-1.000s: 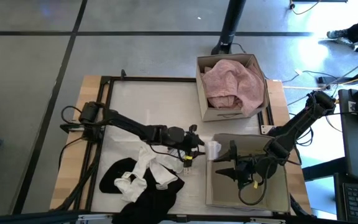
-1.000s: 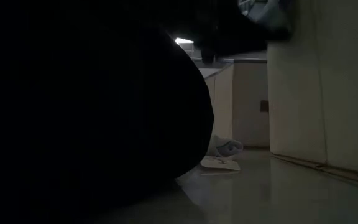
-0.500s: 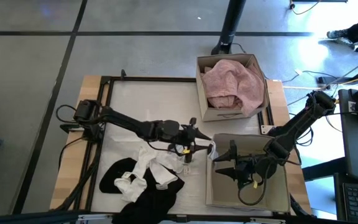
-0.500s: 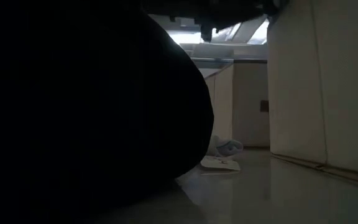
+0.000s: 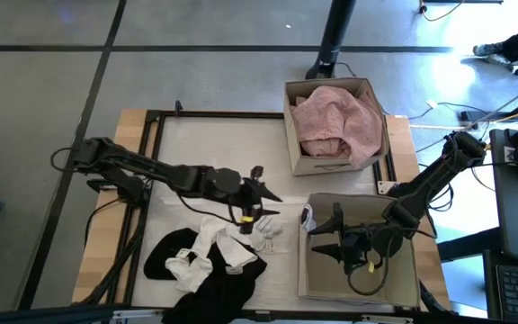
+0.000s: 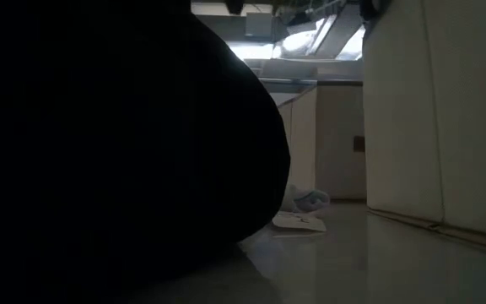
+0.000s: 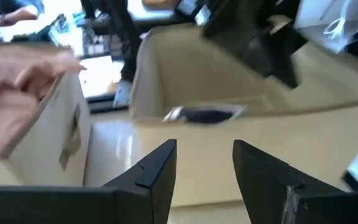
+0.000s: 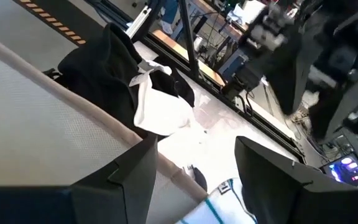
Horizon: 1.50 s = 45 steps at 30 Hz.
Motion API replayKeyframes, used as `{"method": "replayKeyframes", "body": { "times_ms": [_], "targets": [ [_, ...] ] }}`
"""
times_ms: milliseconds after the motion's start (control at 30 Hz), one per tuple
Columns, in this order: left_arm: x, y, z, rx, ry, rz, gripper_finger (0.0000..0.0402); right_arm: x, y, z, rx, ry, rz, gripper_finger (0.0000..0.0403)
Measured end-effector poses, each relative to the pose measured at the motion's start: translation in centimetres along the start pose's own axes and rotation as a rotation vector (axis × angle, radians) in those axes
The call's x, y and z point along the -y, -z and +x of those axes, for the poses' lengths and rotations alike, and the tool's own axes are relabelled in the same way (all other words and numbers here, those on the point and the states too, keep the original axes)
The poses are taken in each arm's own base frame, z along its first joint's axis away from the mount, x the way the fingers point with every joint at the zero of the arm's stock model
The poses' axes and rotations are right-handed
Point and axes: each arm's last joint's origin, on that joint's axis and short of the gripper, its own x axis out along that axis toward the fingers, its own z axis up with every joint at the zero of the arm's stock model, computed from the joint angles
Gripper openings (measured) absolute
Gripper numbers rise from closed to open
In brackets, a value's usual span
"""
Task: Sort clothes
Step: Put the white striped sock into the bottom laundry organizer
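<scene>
2 grippers gape empty: left gripper [image 5: 261, 200] above the black and white clothes [image 5: 207, 256] heaped on the table's near-left, right gripper [image 5: 329, 236] parked above the near box [image 5: 308, 279], presumably awaiting a handover.

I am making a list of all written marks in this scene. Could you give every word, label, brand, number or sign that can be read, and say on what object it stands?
No text can be read in any view.
Small white tag lying on the table: it bears a faint dark mark, too small to read.
Yellow-black marking on the left pincer: stripes only, no letters.
Cardboard box holding the pink garment: no visible print.
</scene>
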Motion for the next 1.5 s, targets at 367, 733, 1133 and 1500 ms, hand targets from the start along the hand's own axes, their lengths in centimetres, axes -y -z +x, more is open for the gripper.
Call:
{"method": "replayKeyframes", "body": {
  "times_ms": [367,733,1133,1500],
  "targets": [
    [0.2,4.1,6.4,0.118,-0.023,-0.034,0.0148,0.1,-0.1,0.0,0.0,0.02,-0.016,0.0215],
    [0.3,2.8,8.5,0.248,-0.008,-0.013,0.0148,0.1,-0.1,0.0,0.003,0.032,-0.011,0.0215],
    [0.3,0.0,3.3,0.04,0.001,0.06,0.0148,0.1,-0.1,0.0,0.001,0.03,-0.011,0.0215],
    [1.1,4.1,10.0,0.177,-0.006,-0.017,0.0148,0.1,-0.1,0.0,0.003,0.03,-0.01,0.0215]
  ]
}}
